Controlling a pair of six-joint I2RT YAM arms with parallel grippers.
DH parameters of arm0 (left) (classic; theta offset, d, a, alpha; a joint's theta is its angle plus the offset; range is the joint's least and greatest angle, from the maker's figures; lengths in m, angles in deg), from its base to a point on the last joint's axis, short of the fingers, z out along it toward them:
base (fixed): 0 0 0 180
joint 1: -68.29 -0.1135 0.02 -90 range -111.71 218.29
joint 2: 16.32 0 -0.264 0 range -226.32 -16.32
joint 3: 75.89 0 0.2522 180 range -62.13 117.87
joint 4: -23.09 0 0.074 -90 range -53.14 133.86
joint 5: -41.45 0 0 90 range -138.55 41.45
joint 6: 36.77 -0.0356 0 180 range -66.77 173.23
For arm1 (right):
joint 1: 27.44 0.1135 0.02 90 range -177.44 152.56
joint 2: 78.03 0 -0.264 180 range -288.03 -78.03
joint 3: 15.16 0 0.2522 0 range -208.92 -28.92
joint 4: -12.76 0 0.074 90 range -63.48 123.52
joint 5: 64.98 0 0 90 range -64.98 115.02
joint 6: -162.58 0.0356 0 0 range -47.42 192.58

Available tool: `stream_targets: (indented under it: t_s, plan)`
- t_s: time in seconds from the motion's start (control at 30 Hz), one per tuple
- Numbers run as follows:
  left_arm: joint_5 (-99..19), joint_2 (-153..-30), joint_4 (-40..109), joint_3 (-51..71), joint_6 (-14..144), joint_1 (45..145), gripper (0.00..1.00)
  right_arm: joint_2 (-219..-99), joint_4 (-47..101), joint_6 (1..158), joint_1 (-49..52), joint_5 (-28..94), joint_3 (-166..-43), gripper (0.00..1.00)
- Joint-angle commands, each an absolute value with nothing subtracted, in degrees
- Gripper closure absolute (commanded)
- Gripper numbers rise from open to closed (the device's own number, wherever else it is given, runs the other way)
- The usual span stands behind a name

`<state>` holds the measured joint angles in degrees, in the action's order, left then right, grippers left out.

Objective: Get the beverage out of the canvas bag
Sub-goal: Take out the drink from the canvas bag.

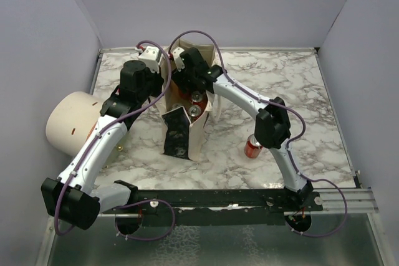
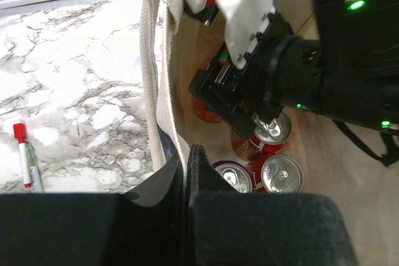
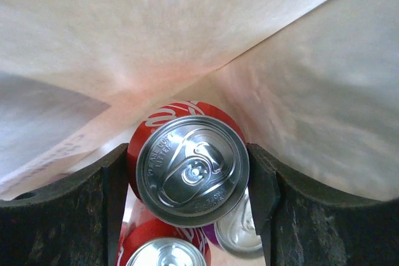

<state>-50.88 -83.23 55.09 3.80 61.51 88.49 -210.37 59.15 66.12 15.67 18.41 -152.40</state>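
Note:
The cream canvas bag (image 1: 198, 134) stands upright mid-table, its black panel (image 1: 176, 132) facing the near side. My left gripper (image 2: 185, 154) is shut on the bag's left rim cloth (image 2: 176, 116), next to a loop handle (image 2: 149, 60). My right gripper (image 3: 190, 172) reaches down into the bag, and its fingers (image 3: 262, 185) press both sides of a red can (image 3: 192, 169), which sits higher than the others. Below it lie another red can (image 3: 162, 250) and a purple can (image 3: 240, 235). In the left wrist view the held can (image 2: 269, 132) sits under the right gripper.
A red can (image 1: 253, 146) stands on the marble table right of the bag. A large cream cylinder (image 1: 72, 123) lies at the left edge. A red-capped marker (image 2: 25, 157) lies on the table left of the bag. Grey walls enclose the table.

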Motion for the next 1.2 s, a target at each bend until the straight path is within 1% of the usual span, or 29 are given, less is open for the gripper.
stream_targets:
  t_s: [0.0, 0.47, 0.87, 1.17]
  plan:
    - [-54.85, -80.8, 47.24, 7.65, 62.26, 88.24, 1.0, -200.5, 51.22, 67.39, 15.4, 19.3, -156.26, 0.98]
    - [-53.46, -79.07, 46.9, 6.04, 64.39, 88.19, 1.0, -193.31, 51.52, 70.61, 15.72, 19.58, -152.34, 0.98]
    - [-54.03, -79.7, 48.86, 7.39, 63.75, 88.17, 1.0, -190.1, 59.12, 75.51, 15.72, 23.25, -155.0, 0.98]
    - [-54.46, -81.16, 49.52, 8.34, 65.65, 88.17, 1.0, -186.25, 65.12, 77.82, 15.72, 21.97, -157.18, 0.98]
